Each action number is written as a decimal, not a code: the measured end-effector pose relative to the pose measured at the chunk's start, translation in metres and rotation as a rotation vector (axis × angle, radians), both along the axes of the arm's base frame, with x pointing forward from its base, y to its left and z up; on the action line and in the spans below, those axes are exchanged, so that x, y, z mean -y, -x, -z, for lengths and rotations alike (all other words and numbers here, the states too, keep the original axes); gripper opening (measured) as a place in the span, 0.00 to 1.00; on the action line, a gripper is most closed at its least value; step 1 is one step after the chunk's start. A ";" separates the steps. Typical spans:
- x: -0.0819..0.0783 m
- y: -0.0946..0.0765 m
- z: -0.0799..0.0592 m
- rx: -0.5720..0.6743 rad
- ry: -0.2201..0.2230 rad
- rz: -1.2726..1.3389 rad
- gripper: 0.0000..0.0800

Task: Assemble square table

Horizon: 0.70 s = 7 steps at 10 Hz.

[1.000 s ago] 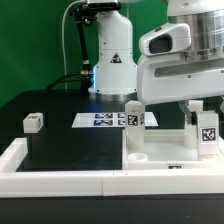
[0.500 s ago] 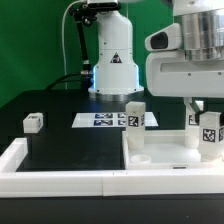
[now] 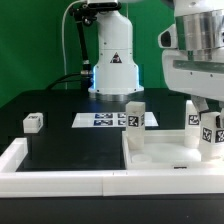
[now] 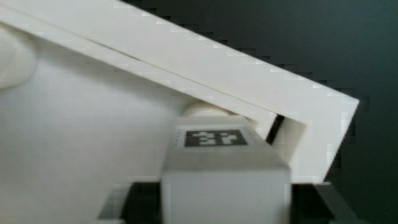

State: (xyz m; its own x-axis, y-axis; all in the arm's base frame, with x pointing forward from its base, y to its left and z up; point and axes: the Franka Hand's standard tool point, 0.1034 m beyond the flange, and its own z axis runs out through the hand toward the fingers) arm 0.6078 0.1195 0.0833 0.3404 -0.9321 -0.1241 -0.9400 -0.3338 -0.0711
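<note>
The white square slab (image 3: 160, 150) lies flat inside the border wall at the exterior view's right. One white tagged leg (image 3: 134, 118) stands upright at its far corner towards the exterior view's left. My gripper (image 3: 207, 115) is shut on another tagged leg (image 3: 209, 138) and holds it upright over the slab's right edge. A further tagged white block (image 3: 192, 119) shows just behind it. In the wrist view the held leg (image 4: 222, 165) sits between my dark fingers (image 4: 146, 202), close to the slab's raised rim corner (image 4: 267, 95). A loose leg (image 3: 33, 122) lies at the left.
The marker board (image 3: 103, 119) lies flat in the middle, in front of the arm's base (image 3: 112, 60). The long white border wall (image 3: 60, 182) runs along the front and up the left side. Black table surface (image 3: 70, 150) lies between the wall and the slab.
My gripper has carried the held leg towards the exterior view's right. The standing leg, the loose leg and the slab have not moved.
</note>
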 end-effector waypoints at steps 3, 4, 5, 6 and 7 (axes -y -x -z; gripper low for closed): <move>0.001 0.000 0.000 0.007 0.003 -0.067 0.60; 0.000 0.000 0.000 0.007 0.002 -0.077 0.60; -0.001 0.001 0.000 0.016 0.007 -0.156 0.77; -0.002 0.001 0.001 0.028 0.017 -0.258 0.80; -0.003 0.002 0.002 0.040 0.033 -0.382 0.80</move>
State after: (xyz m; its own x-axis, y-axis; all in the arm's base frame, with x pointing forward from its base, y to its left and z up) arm 0.6060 0.1226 0.0817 0.6677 -0.7406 -0.0761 -0.7443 -0.6620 -0.0882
